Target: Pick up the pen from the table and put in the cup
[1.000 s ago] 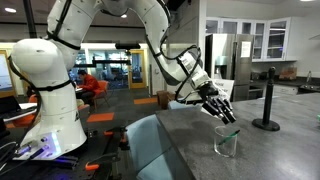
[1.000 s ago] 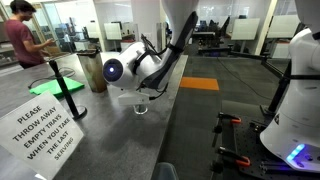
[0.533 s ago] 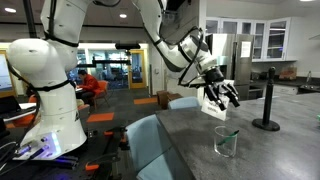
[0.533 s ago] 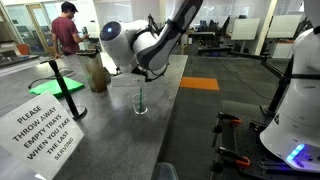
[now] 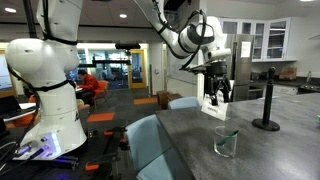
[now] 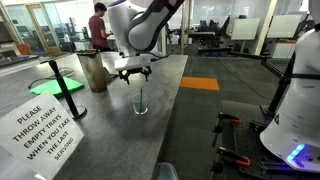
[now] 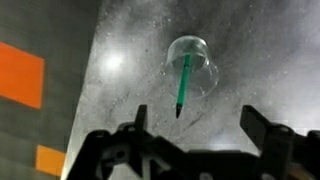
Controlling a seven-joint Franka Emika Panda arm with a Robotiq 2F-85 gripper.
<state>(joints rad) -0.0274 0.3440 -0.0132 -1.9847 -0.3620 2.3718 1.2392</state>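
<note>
Well to the left of the cup (image 6: 140,103) in an exterior view, a white printed sign (image 6: 45,125) stands on the grey table (image 6: 120,150). Behind it, also left of the cup, are a black post (image 6: 54,70) and a brown container (image 6: 96,72). The gripper (image 6: 133,72) hangs directly above the cup, clear of its rim. Its fingers are spread wide with nothing between them. The green pen (image 6: 140,97) stands inside the cup, its lower end at the bottom and its top just past the rim. To the right of the cup, beyond the table's edge, an orange patch (image 6: 200,84) marks the floor, and farther right is the white robot base (image 6: 300,95). In an exterior view from the opposite side the order flips: the robot base (image 5: 45,90) is far left of the cup (image 5: 227,141), the gripper (image 5: 215,92) is above it and slightly left, and the black post (image 5: 268,98) is near its right on the same table (image 5: 190,135). The wrist view looks down on the cup (image 7: 203,62) with the pen (image 7: 182,85) slanting across it (whether the lower tip rests against the wall cannot be told). The two fingers (image 7: 136,122) are set far apart on either side below the cup, gripping nothing.
</note>
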